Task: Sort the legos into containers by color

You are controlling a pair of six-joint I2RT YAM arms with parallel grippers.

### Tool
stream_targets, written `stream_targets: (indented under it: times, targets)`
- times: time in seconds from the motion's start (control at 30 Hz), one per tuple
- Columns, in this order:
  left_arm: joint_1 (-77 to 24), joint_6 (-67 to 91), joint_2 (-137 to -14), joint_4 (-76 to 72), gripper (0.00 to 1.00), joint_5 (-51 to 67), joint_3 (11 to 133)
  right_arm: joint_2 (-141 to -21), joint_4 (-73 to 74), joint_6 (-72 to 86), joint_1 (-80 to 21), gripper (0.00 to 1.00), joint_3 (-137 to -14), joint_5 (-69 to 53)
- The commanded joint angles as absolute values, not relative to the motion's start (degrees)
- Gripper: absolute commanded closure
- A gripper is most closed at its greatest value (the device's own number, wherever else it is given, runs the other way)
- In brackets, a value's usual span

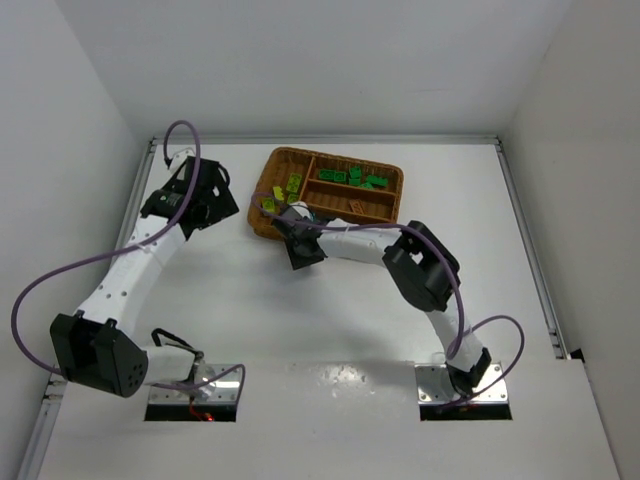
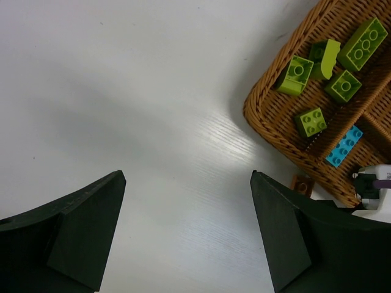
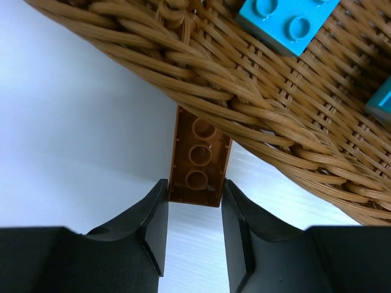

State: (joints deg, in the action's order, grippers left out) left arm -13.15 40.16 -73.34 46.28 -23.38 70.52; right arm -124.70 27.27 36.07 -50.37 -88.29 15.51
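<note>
A white table (image 1: 330,300) bears a brown woven wicker tray (image 1: 340,158), which is set towards the far side and divided into one long section and three parallel slots. The long section, at the tray's left end, is filled with lime-yellow legos (image 2: 311,121), of which five are seen from the left wrist. Dark green legos (image 1: 355,178) are gathered in the farthest slot, and a blue-teal brick (image 2: 344,146) is lodged in a slot beside the long section. The left gripper (image 2: 186,177) is held wide apart over bare table just beside the tray's left end, with nothing between its fingers. The right gripper (image 3: 194,183) is closed narrowly on the near end of an orange-brown brick (image 3: 198,152), which lies on the table outside the tray, its far end tucked under the overhanging woven rim.
</note>
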Motion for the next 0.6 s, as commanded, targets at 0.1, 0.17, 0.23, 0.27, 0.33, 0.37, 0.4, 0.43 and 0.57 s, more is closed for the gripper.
stream_targets:
  times: [0.1, 0.17, 0.23, 0.27, 0.33, 0.37, 0.4, 0.43, 0.57]
  targets:
    - [-12.13, 39.81, -70.84, 46.23, 0.10, -23.55, 70.58, -119.46, 27.06, 35.33, -50.98, 0.82, -89.83, 16.79]
    - [-12.13, 39.81, -70.84, 46.23, 0.10, -23.03, 70.58, -115.77, 27.69, 34.81, -50.98, 0.82, -87.73, 18.53]
    - [-12.13, 39.29, -70.84, 46.23, 0.10, -23.03, 70.58, -109.09, 27.69, 34.80, -50.98, 0.82, -85.35, 20.03]
    - [-11.61, 39.29, -70.84, 46.23, 0.10, -23.03, 70.58, -106.98, 27.08, 34.80, -50.98, 0.81, -82.91, 21.95]
    - [-11.60, 39.29, -70.84, 46.23, 0.10, -22.42, 70.58, -101.81, 26.11, 36.29, -48.71, 0.79, -79.13, 24.33]
    - [-11.60, 38.77, -70.84, 45.53, 0.10, -22.41, 70.58, -100.65, 25.06, 36.30, -47.73, 0.78, -78.06, 26.00]
    - [-11.60, 38.76, -71.45, 45.53, 0.10, -21.63, 70.58, -99.94, 24.53, 36.30, -46.59, 0.78, -77.26, 26.02]
    - [-11.60, 38.76, -71.46, 45.53, 0.10, -20.93, 70.58, -99.93, 24.52, 36.30, -44.06, 0.78, -77.26, 26.02]
    - [-11.60, 38.76, -72.68, 45.01, 0.10, -19.69, 70.58, -103.70, 26.89, 36.83, -38.87, 0.78, -82.17, 26.02]
